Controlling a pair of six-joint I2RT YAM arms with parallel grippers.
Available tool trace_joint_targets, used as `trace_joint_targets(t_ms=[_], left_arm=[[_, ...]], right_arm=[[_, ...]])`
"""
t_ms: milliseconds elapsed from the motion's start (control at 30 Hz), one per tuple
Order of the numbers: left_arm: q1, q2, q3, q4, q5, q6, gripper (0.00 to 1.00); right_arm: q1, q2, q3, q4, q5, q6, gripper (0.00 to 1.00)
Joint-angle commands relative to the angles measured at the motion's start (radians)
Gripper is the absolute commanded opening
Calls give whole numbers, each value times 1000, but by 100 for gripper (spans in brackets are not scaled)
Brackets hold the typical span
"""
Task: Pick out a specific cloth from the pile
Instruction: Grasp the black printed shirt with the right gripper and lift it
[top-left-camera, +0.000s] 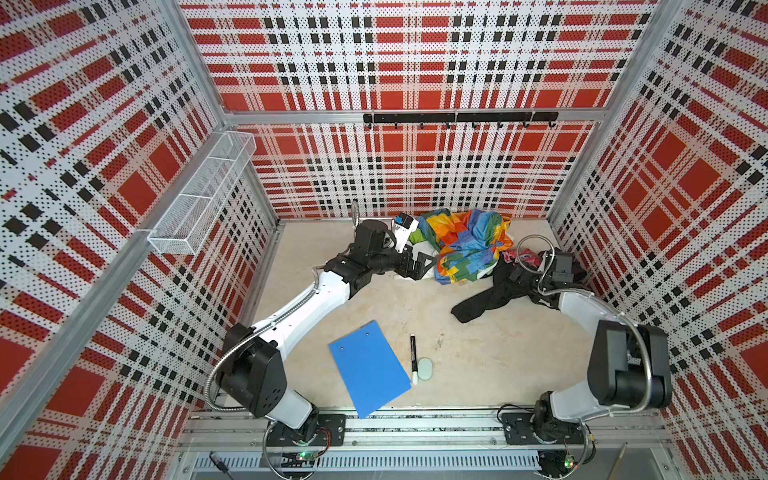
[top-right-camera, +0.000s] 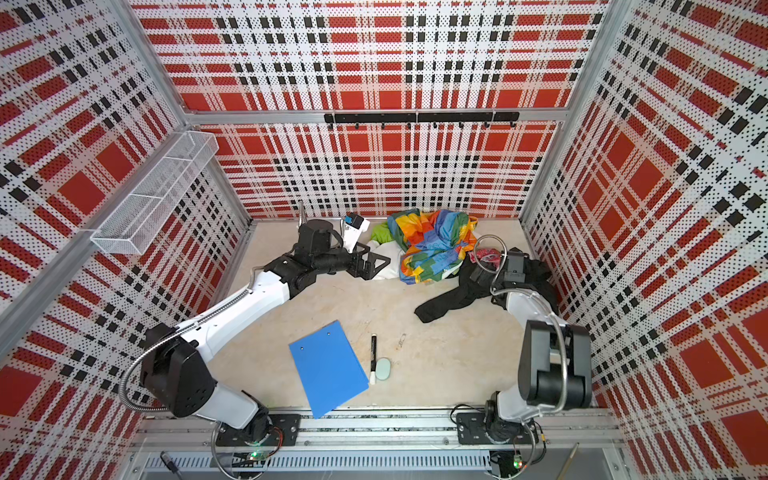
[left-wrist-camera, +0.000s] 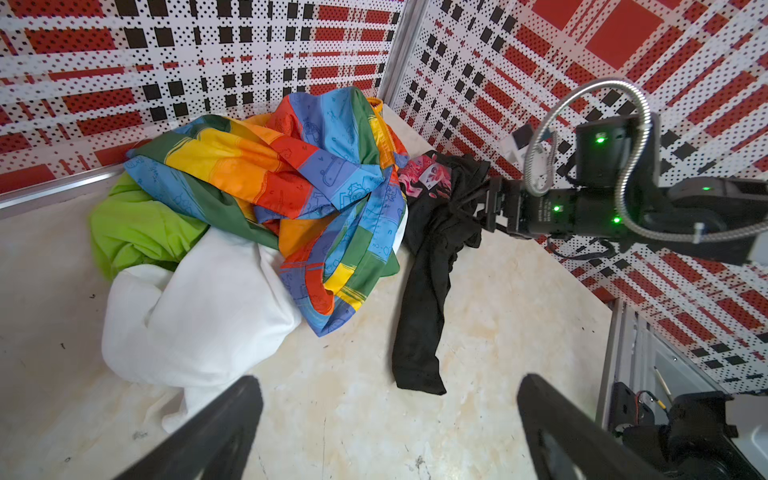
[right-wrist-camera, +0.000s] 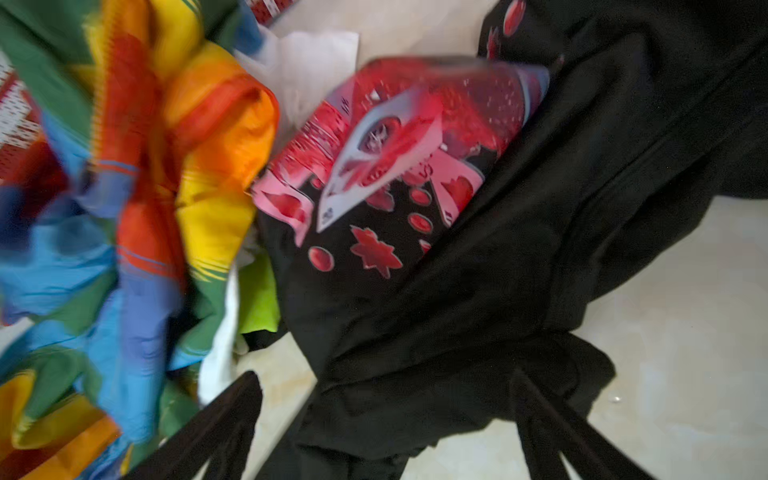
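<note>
Black cloth (top-left-camera: 490, 297) lay on the far right of the table (top-left-camera: 478, 365), just right of the pile (top-left-camera: 465, 245) and touching it. Its pink and red print (right-wrist-camera: 395, 166) sat at the far end, pressed against the rainbow cloth (left-wrist-camera: 291, 178). One long black strip trailed out toward the near left across the bare table, seen in both top views (top-right-camera: 440, 305).

The right gripper (right-wrist-camera: 386, 376) was low over the bunched middle of the black cloth (right-wrist-camera: 498, 249). Its fingers (right-wrist-camera: 232, 415) stood wide apart with a fold of the fabric lying loose between them. A strip of table showed between one finger and the fabric, while the other finger (right-wrist-camera: 548, 415) lay against it. The jaws were spread and clamped nothing. From the left wrist view the right gripper (left-wrist-camera: 488, 203) pointed into the black cloth (left-wrist-camera: 428, 266) from its right side, just below the print.

The left gripper (left-wrist-camera: 388, 380) was also spread wide and held nothing, with bare table between its fingers. It hung at the left edge of the pile (left-wrist-camera: 266, 187), next to the white cloth (left-wrist-camera: 199, 316) and the lime green cloth (left-wrist-camera: 133, 228), and well apart from the black cloth.

Near the front of the table lay a blue clipboard (top-left-camera: 370, 368), with a marker (top-left-camera: 413, 359) just to its right.
</note>
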Motion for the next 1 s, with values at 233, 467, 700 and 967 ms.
trace_joint_targets(t_ms=[233,467,700,967], left_arm=[[-5,-39,26,16,-2,8,99],[5,-53,27,15,-2,4,99],[22,-63,22,27,16,-9,99],[26,-60,17,32,13,-7,99]], right_arm=[[-3,192,122,43,-7,48,100],[3,257,177,6,20,33,49],[5,198,115,37,75,52,14],[5,64,112,-7,162,39,4]])
